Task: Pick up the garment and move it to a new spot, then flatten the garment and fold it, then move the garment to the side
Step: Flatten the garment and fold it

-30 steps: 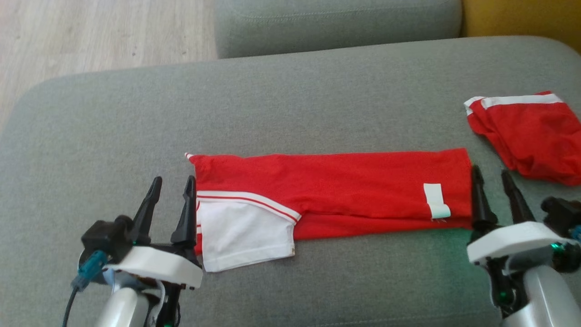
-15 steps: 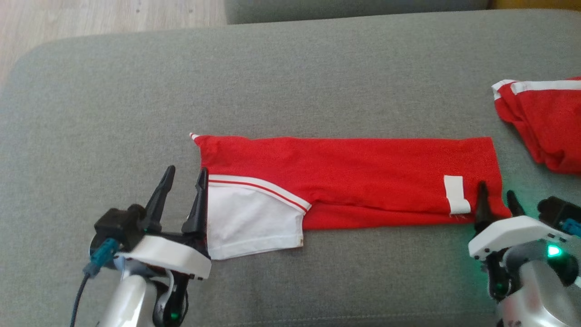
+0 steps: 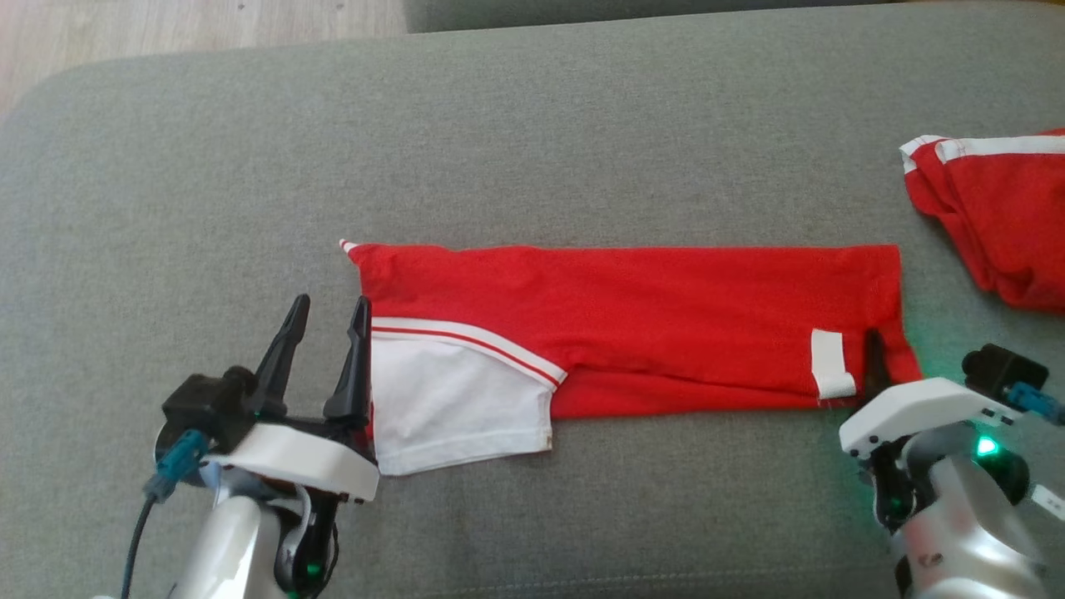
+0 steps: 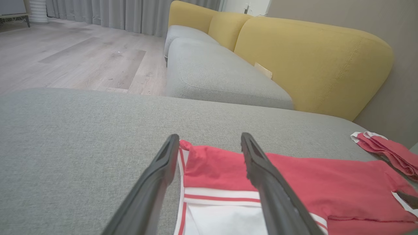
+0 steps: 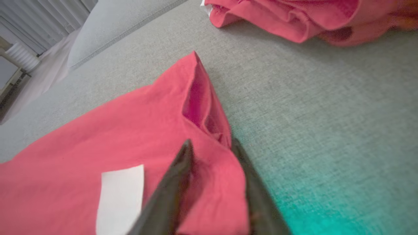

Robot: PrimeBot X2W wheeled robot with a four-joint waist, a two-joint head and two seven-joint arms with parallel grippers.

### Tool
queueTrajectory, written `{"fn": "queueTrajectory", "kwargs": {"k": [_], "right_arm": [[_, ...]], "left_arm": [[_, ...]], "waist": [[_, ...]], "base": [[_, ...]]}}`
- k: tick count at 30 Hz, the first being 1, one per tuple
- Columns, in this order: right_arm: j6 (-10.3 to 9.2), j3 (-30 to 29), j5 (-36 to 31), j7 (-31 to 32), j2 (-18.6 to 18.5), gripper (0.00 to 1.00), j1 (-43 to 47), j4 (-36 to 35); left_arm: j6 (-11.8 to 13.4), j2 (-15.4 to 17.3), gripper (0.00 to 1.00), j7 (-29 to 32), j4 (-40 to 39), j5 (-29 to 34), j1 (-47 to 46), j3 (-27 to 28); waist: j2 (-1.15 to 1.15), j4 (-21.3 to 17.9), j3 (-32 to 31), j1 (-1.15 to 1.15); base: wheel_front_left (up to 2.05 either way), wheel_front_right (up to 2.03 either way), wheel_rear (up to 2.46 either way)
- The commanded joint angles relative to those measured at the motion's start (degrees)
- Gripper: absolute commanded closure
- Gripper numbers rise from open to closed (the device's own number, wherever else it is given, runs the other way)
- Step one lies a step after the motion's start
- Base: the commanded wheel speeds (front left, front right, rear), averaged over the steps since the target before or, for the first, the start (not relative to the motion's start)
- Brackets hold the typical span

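Red-and-white garment (image 3: 632, 308) lay in a long strip on the grey sofa cushion (image 3: 532, 150); left claw (image 3: 330, 301) stood open at its left edge, right claw (image 5: 211, 142) straddled its right corner, grip impossible to tell.

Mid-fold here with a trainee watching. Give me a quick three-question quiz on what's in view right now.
1. True or false: the right gripper has its fingers either side of the garment's corner.
2. The white label sits nearest: A) left gripper B) right gripper C) second red garment?
3. Fill in: the left gripper's jaws are ____.
Key: 1 true; 2 B; 3 open.
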Motion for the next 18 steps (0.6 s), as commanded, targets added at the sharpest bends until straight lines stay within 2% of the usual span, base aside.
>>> {"fn": "queueTrajectory", "kwargs": {"k": [1, 3, 13, 18], "right_arm": [[-0.05, 2.1, 0.3, -0.1, 1.3, 1.00, -0.2, 1.7], [-0.05, 0.9, -0.4, -1.2, 1.2, 1.00, -0.7, 2.3], [-0.05, -11.5, -7.3, -5.6, -5.3, 1.00, -2.6, 4.0], [-0.05, -13.7, -11.2, -6.0, -3.9, 1.00, -3.4, 2.1]], "left_arm": [[-0.2, 0.2, 0.00, -0.7, -1.4, 0.7, -2.7, 2.3], [-0.3, 0.0, 0.00, -0.7, -1.2, 0.9, -2.6, 2.5], [-0.7, -0.6, 0.00, -0.7, -0.4, 1.1, -1.5, 3.3], [-0.8, -0.8, 0.00, -0.7, -0.2, 0.9, -0.6, 3.6]], "waist": [[0.00, -0.2, -0.3, 0.00], [0.00, -0.4, -0.6, 0.00], [0.00, -0.7, -3.1, 0.00], [0.00, -0.9, -4.9, 0.00]], "base": [[0.00, 0.00, 0.00], [0.00, 0.00, 0.00], [0.00, 0.00, 0.00], [0.00, 0.00, 0.00]]}}
